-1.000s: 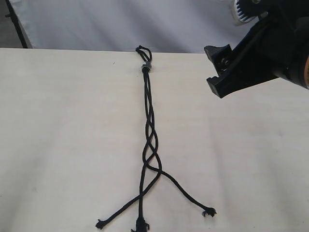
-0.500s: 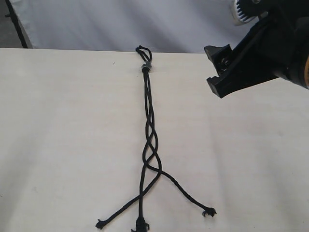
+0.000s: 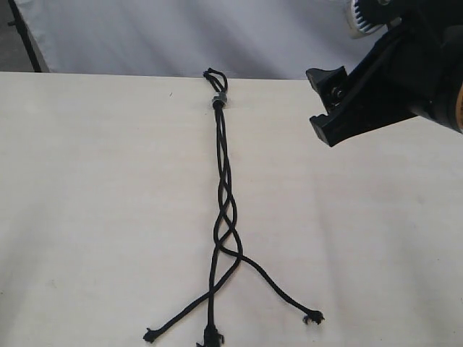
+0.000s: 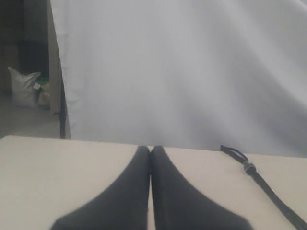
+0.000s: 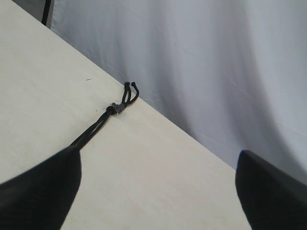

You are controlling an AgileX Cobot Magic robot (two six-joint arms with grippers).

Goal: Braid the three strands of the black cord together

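Observation:
The black cord [image 3: 223, 181] lies lengthwise down the middle of the pale table, its grey band [image 3: 219, 100] and short loop at the far edge. Below the band the three strands [image 3: 224, 231] cross a few times, then fan out near the front into separate knotted tips [image 3: 312, 316]. My right gripper [image 3: 323, 101] hangs open above the table at the upper right, well apart from the cord; its wrist view shows the band [image 5: 116, 108] beyond wide-spread fingers [image 5: 45, 187]. My left gripper [image 4: 150, 149] is shut on nothing, with the cord's looped end [image 4: 247, 165] off to one side.
A white curtain [image 3: 181, 36] hangs behind the table's far edge [image 3: 108, 74]. A dark stand pole [image 3: 25, 36] rises at the far left corner. Pale tabletop [image 3: 87, 202] stretches to both sides of the cord.

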